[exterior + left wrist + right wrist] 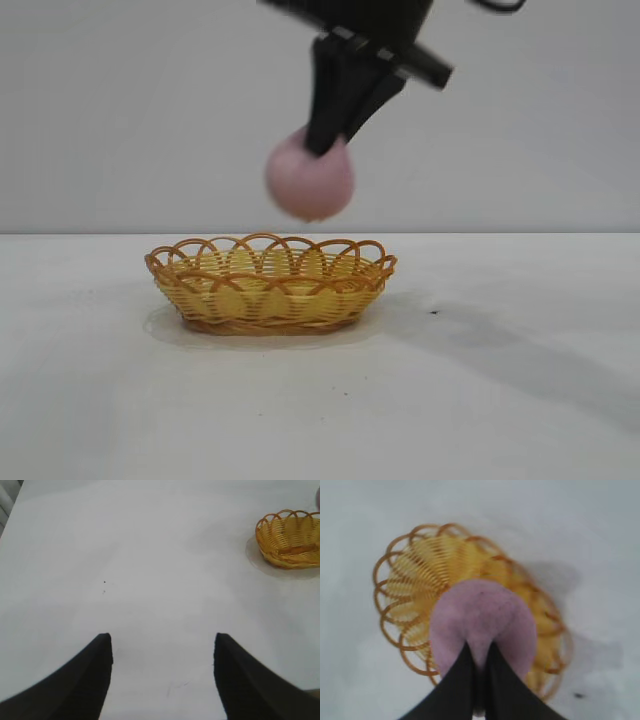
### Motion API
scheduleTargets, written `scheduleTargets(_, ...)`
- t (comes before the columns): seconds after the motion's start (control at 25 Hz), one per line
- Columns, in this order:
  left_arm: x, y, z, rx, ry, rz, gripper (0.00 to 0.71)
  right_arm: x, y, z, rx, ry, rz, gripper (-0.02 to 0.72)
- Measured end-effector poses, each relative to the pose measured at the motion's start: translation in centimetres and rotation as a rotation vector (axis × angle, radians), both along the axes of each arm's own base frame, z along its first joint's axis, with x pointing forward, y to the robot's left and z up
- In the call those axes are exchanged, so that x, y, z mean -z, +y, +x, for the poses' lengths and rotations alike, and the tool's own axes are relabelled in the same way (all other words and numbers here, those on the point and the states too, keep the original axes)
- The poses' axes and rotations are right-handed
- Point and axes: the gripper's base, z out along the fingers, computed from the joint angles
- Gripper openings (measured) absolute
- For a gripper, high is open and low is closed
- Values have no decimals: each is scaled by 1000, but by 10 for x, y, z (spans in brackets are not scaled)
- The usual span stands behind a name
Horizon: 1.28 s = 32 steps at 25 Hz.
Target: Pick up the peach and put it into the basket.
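We have the peach [310,180] pinched at its top by the right pincer [322,145], whose fingers are squeezed almost together into the soft fruit, and it hangs in the air above the basket [270,285], which sits on the white bench [520,400]. From the front the peach sits over the basket's middle, a touch toward its right half; from the right wrist it covers the part of the bowl nearer the camera, so we judge it close to centred but not quite.

To do this step well, we should nudge the peach over the middle of the weave, then lower it until it is just inside the scalloped rim before letting go, since a drop from here could bounce it out or tip the light basket. Opening the fingers slowly should keep the fruit from sticking to one side.

The left pincer [162,675] rests apart and empty over bare bench, well away from the basket.
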Motion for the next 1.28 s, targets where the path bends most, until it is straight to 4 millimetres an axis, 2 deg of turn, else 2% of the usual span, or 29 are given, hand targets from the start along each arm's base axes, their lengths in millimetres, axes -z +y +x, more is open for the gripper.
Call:
scheduleTargets(0.2,0,0,0,-1,0,1,389,41,15,0,-14,34,-35,0)
scheduleTargets(0.24,0,0,0,-1,0,1,389,43,16,2,-9,22,-32,58)
scheduleTargets(0.28,0,0,0,-1,0,1,389,43,16,3,-2,11,-26,58)
scheduleTargets(0.36,0,0,0,-1,0,1,389,41,18,6,19,-2,-15,189)
scheduleTargets(0.48,0,0,0,-1,0,2,389,26,20,7,36,-14,6,379)
scheduleTargets(0.52,0,0,0,-2,0,3,389,19,20,8,37,-26,15,418)
scheduleTargets(0.56,0,1,0,-4,0,5,389,8,19,7,44,-42,31,435)
scheduleTargets(0.68,0,1,0,-4,0,5,389,-30,2,12,115,-110,66,422)
scheduleTargets(0.8,0,1,0,-4,0,6,389,-49,-47,35,265,-172,-12,422)
scheduleTargets(0.96,0,1,0,-4,0,6,389,-38,-133,69,513,-157,-135,422)
scheduleTargets(1.0,0,1,0,-4,0,6,389,-34,-154,74,568,-145,-150,381)
scheduleTargets(1.04,0,1,0,-4,0,6,389,-30,-172,77,617,-132,-161,378)
scheduleTargets(1.16,0,1,0,-4,0,6,389,-19,-209,80,729,-112,-168,379)
scheduleTargets(1.28,0,1,0,-4,0,6,389,-8,-230,77,787,-81,-180,379)
